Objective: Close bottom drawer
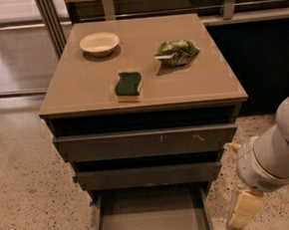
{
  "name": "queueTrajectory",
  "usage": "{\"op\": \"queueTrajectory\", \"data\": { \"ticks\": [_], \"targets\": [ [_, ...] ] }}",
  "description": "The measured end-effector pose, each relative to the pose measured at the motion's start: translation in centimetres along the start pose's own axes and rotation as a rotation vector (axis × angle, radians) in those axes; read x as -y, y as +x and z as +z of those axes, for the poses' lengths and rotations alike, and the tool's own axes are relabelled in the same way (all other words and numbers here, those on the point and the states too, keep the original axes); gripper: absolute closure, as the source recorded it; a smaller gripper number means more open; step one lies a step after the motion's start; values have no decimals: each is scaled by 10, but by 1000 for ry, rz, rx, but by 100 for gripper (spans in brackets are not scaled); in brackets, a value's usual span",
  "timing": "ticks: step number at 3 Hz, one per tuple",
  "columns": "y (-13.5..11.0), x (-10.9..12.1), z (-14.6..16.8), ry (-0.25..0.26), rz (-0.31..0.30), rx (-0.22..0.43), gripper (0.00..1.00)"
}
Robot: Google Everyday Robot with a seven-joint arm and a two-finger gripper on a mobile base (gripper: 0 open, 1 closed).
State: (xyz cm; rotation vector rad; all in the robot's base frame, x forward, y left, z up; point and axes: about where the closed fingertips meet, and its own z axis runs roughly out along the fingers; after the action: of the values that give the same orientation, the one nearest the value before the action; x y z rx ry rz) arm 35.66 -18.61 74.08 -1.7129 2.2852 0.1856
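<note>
the bottom drawer (153,220) is standing pulled out at the foot of the cabinet (83,97), its shallow tray facing up and its open end pointing toward the camera; the width is running left to right, the sliding axis is running front to back, and its front edge is being cut off by the lower border of the view. above it the mid-width drawer (148,176) and the widest drawer (137,143), with its pale scratch marks, are sitting further in. the gripper (243,210) is hanging low at the right, beside the bottom drawer and apart from it, under the white arm (275,154); it is fully open. on the cabinet top a pale bowl (99,43), a green-and-yellow sponge (128,85) and a crumpled green bag (176,52) are lying apart from one another.
</note>
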Motion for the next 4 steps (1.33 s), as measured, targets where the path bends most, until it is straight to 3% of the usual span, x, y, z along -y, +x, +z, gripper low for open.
{"op": "queueTrajectory", "data": {
  "ticks": [3,4],
  "targets": [
    [-13,-24,88,-47,-41,-33,0],
    [-2,-45,152,-93,-16,-15,0]
  ]
}}
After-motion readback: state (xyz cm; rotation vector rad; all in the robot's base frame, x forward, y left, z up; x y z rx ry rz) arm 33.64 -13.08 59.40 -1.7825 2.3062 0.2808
